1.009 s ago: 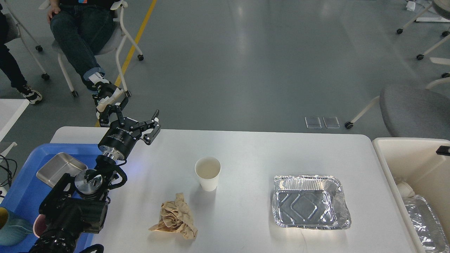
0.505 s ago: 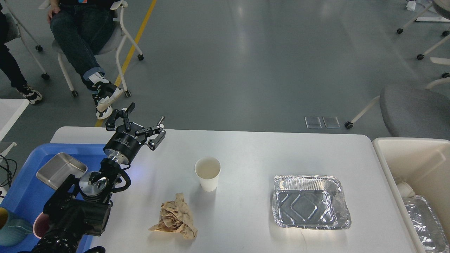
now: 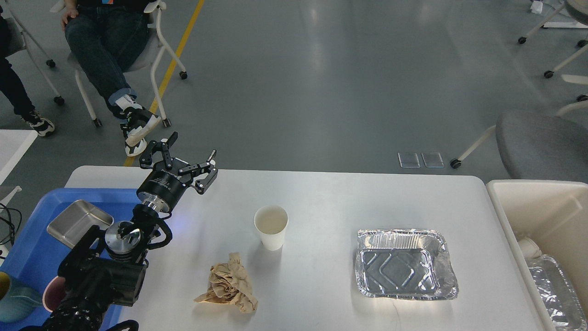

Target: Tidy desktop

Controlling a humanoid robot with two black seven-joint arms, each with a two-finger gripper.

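The white desktop (image 3: 330, 197) fills the lower part of the head view. On it stand a white paper cup (image 3: 271, 226), a crumpled brown paper wad (image 3: 231, 284) in front of the cup, and an empty foil tray (image 3: 404, 265) to the right. My left gripper (image 3: 192, 154) hangs open and empty over the desktop's far left edge, well left of the cup. My right gripper is out of view.
A blue plastic tray (image 3: 32, 248) at the left holds a small steel dish (image 3: 73, 222), a teal mug (image 3: 14, 299) and a pink cup (image 3: 53, 296). A cream bin (image 3: 528, 207) at the right holds a foil tray and a cup. Seated people and chairs are beyond the table.
My left gripper has barely moved, staying open. Nothing on the desktop has moved.
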